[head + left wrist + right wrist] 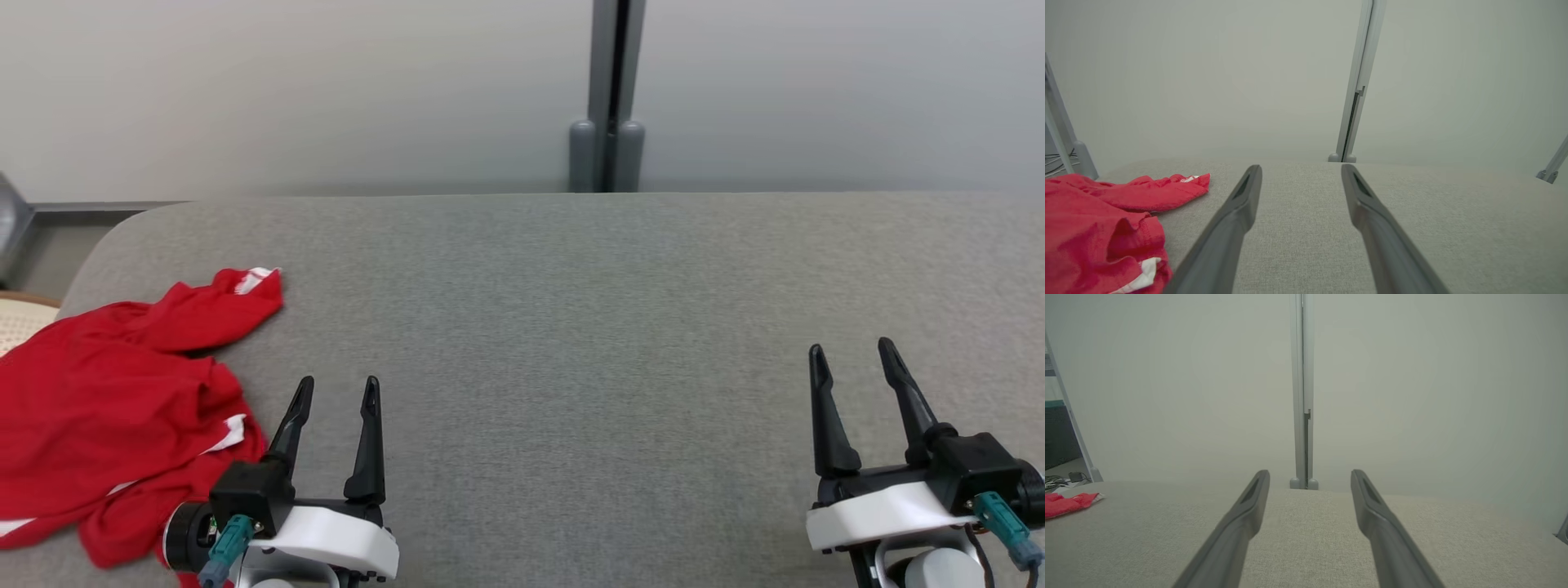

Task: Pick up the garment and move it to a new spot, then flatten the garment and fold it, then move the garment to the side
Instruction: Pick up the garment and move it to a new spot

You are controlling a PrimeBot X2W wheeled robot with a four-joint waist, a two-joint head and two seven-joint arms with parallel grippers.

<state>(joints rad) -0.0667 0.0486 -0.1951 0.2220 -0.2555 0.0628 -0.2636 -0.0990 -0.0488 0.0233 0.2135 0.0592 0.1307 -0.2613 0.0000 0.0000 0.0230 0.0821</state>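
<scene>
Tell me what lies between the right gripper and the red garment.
In the head view, the open left gripper stands beside the garment; from there to the right gripper the stretch is bare grey fabric surface.

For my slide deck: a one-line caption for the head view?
Crumpled red garment on the grey upholstered surface, beside the open left pincer; the open right pincer stands well apart.

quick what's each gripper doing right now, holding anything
Left gripper: open, empty, beside the red garment.
Right gripper: open, empty, over the grey cushion.
</scene>
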